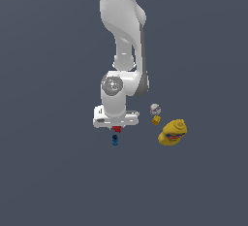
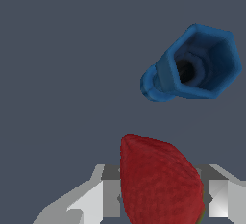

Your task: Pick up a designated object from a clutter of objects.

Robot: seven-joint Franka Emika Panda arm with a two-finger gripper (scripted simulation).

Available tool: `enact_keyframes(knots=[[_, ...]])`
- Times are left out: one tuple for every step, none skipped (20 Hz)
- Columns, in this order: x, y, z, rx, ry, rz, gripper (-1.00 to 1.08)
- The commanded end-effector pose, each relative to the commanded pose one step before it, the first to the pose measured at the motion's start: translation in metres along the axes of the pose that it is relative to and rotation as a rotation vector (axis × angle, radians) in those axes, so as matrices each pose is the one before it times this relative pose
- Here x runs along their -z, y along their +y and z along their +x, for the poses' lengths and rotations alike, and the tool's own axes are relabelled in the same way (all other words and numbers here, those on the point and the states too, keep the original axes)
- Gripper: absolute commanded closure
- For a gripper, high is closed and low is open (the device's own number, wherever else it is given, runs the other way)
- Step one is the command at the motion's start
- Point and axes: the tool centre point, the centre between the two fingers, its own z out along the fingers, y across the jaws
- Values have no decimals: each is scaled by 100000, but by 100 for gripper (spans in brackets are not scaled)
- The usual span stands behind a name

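My pincer (image 2: 161, 204) grips the red strawberry lump (image 2: 161, 180) between both fingers, just beside the blue cylinder (image 2: 194, 64). White ball (image 1: 155, 107), small yellow cube (image 1: 156, 120) and yellow bottle (image 1: 173, 132) sit toward the exterior view's right.

Robot arm (image 1: 121, 31): smooth white casing throughout, showing rounded, bulging link shells with a dark grey seam running down one side. Wrist joint (image 1: 112, 85): carrying a round grey textured cap on its face. Hand (image 1: 115, 118): a flat white crossbar body, wearing small dark markings along its edge. Fingers (image 2: 98, 196): appearing as pale grey, blocky, faceted pieces in the wrist view.
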Motion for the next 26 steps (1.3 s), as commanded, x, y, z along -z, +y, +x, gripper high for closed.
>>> enact_keyframes(knots=[[1436, 66, 232, -1, 148, -23, 108], [677, 29, 93, 0, 0, 0, 108], [731, 31, 101, 0, 0, 0, 108], [783, 34, 109, 0, 0, 0, 108], [835, 36, 117, 0, 0, 0, 108], [885, 38, 125, 0, 0, 0, 108], [935, 41, 132, 0, 0, 0, 108], [984, 43, 140, 0, 0, 0, 108], [1032, 46, 148, 0, 0, 0, 108], [1079, 48, 156, 0, 0, 0, 108], [1100, 49, 161, 0, 0, 0, 108], [1092, 49, 161, 0, 0, 0, 108], [1084, 49, 161, 0, 0, 0, 108], [1077, 49, 162, 0, 0, 0, 108], [1070, 49, 163, 0, 0, 0, 108], [1064, 49, 164, 0, 0, 0, 108], [1059, 49, 165, 0, 0, 0, 108], [1054, 49, 167, 0, 0, 0, 108], [1049, 49, 169, 0, 0, 0, 108], [1044, 49, 171, 0, 0, 0, 108], [1039, 49, 173, 0, 0, 0, 108], [1035, 50, 175, 0, 0, 0, 108], [1030, 50, 178, 0, 0, 0, 108], [1025, 50, 181, 0, 0, 0, 108], [1020, 51, 184, 0, 0, 0, 108], [990, 50, 183, 0, 0, 0, 108]])
